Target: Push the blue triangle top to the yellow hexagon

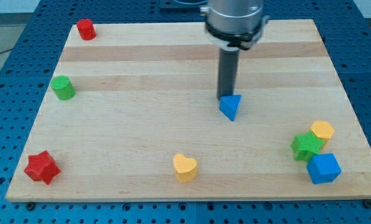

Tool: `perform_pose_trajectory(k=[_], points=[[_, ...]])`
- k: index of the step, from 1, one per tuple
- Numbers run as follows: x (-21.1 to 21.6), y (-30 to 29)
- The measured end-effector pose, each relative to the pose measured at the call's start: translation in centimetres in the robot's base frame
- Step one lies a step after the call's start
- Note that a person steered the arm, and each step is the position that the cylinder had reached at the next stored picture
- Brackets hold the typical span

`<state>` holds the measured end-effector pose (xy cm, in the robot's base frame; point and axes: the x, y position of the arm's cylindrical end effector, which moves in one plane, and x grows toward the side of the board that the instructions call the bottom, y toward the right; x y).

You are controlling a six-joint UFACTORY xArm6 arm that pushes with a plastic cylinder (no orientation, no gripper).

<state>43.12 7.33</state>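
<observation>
My tip, a bare rod clamping nothing, touches the top-left edge of the small blue triangle block, well apart from the yellow hexagon block, so an off-centre push may spin it aside.

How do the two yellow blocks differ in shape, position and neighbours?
The yellow hexagon is six-sided; the yellow heart has a notched top.
The hexagon sits near the view's right edge; the heart lies near the view's bottom, midway across.
The hexagon is right against the green star, with the blue cube just below; the heart stands alone.
Both are yellow, and my tip, at the blue triangle, touches neither.
</observation>
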Motion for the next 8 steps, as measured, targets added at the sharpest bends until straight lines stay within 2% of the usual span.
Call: perform_pose_trajectory(k=[1,2,3,4,7,8], points=[[0.4,0.5],[-0.8,-4.7],[-0.1,-8.5],[3.4,-6.8],[2.9,6.6],[1.7,7.2]])
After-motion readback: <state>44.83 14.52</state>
